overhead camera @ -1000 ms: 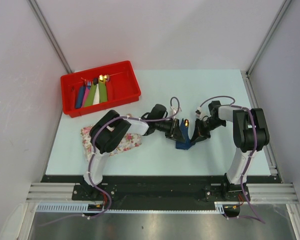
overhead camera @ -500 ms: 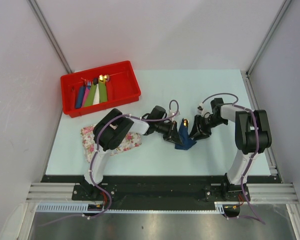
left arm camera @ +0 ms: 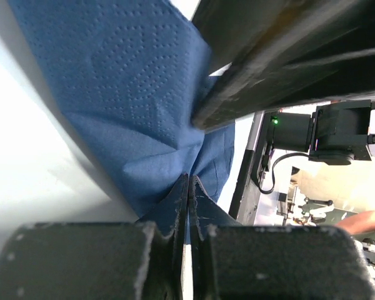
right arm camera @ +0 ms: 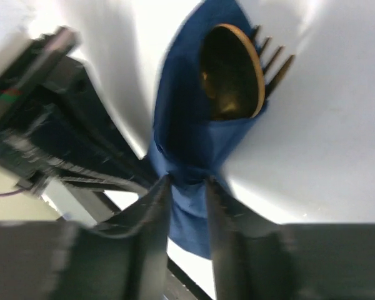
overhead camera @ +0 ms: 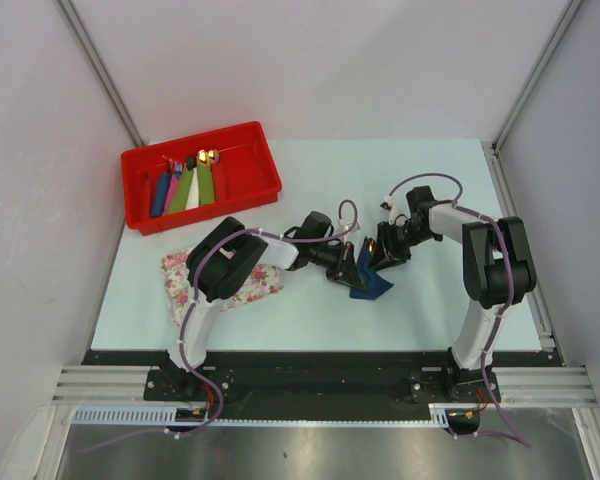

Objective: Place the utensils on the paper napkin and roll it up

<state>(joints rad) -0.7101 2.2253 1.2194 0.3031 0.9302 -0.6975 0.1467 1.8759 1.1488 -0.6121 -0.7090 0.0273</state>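
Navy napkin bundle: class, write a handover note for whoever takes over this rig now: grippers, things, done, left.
Left gripper: shut on a fold of the napkin.
Right gripper: closing on the napkin's pinched neck.
Spoon and fork: wrapped in the napkin, heads poking out of one end.
Done: both loaded, napkin gathered round them.
Left: the wrap looks loose and crumpled; likely tighten into a slim roll, then release.
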